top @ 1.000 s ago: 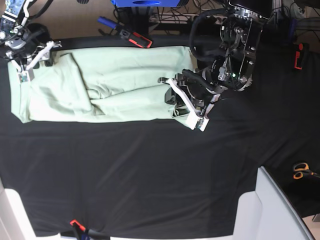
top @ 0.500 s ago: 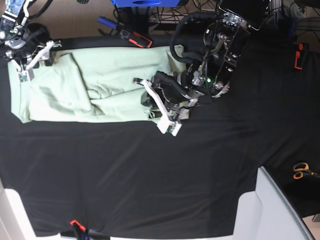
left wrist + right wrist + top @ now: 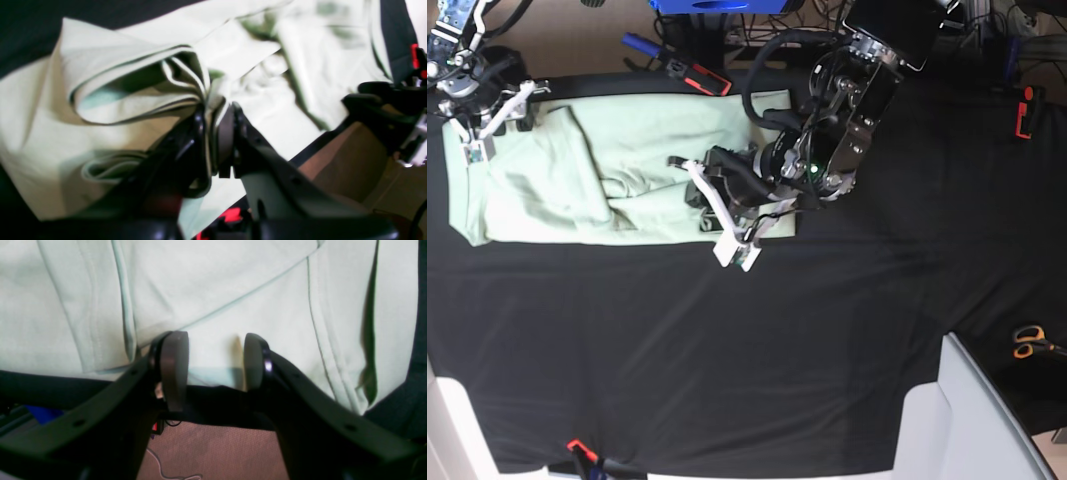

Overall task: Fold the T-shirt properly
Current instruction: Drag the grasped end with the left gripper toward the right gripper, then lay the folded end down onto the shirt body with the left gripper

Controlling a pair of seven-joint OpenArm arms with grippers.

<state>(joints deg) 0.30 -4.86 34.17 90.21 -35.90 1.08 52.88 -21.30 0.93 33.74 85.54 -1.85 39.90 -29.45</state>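
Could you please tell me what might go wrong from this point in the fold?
1. The left hand pinches several bunched layers of the pale mint-green cotton T-shirt; the fold could land crooked or wrinkled.
2. The right hand is open at the far edge, so nothing anchors that end; the shirt may slide on the black tablecloth.

Blk arms (image 3: 847, 110) w/ white finger links, blk cables, green LED.

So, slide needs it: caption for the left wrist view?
Left gripper pinching a bunched fold of the green T-shirt.
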